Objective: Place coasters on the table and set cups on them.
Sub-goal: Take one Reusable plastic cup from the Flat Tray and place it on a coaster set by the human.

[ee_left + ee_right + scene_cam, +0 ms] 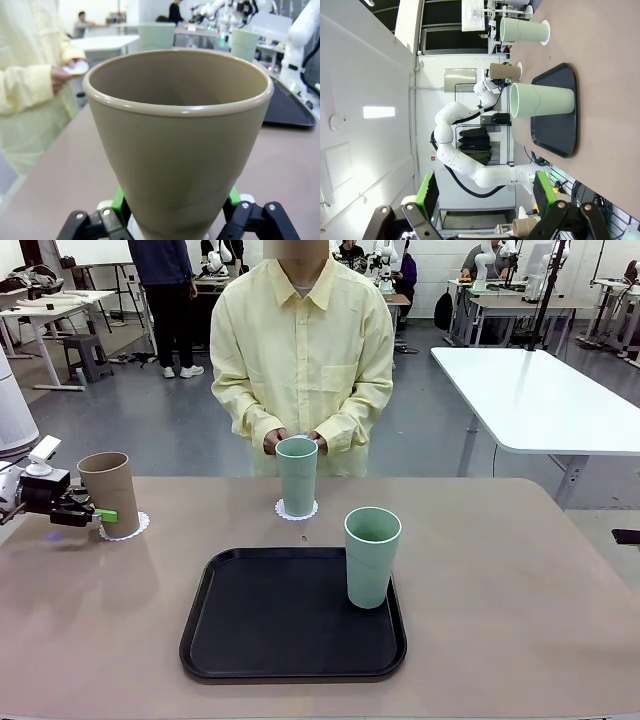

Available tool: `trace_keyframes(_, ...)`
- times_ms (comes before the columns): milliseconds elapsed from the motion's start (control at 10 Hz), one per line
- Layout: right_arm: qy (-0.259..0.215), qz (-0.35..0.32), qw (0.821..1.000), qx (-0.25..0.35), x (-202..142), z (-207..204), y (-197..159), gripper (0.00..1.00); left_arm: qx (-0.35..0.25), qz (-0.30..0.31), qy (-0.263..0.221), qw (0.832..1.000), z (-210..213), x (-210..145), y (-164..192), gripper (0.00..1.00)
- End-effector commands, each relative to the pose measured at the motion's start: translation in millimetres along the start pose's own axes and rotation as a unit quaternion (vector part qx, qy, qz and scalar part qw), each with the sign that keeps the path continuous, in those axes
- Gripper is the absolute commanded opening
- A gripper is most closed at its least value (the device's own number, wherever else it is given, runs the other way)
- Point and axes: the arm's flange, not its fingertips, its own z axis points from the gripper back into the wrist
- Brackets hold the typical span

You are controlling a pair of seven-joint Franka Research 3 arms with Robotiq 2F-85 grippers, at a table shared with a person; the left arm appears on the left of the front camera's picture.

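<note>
The brown cup (pixel 110 492) stands upright on a lacy white coaster (pixel 128 529) at the table's (pixel 500 590) far left. My left gripper (pixel 103 515) straddles the cup's base, and its green pads (pixel 119 200) sit close by the wall on either side, jaws spread. A mint cup (pixel 296 475) stands on a second coaster (pixel 296 511) in front of the person. Another mint cup (pixel 372 555) stands on the black tray (pixel 290 620). The person's hand holds a third coaster (pixel 75 67). My right gripper (pixel 485 200) hangs open and empty, off to the side of the table.
The person stands at the far edge with both hands (pixel 275 443) just behind the middle cup. The tray takes up the table's near centre. A glossy white table (pixel 540 390) stands behind at the right.
</note>
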Motion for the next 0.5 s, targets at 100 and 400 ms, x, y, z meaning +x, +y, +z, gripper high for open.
trace_keyframes(100,0.001,0.004,1.0,0.007,0.1,-0.2,1.3,1.0,-0.016,-0.01,0.009,1.0,3.7,0.7,3.5,1.0)
trace_keyframes(400,0.001,0.004,1.0,0.007,0.1,-0.2,1.3,1.0,-0.012,-0.026,0.043,0.999,8.9,5.7,2.2,1.0)
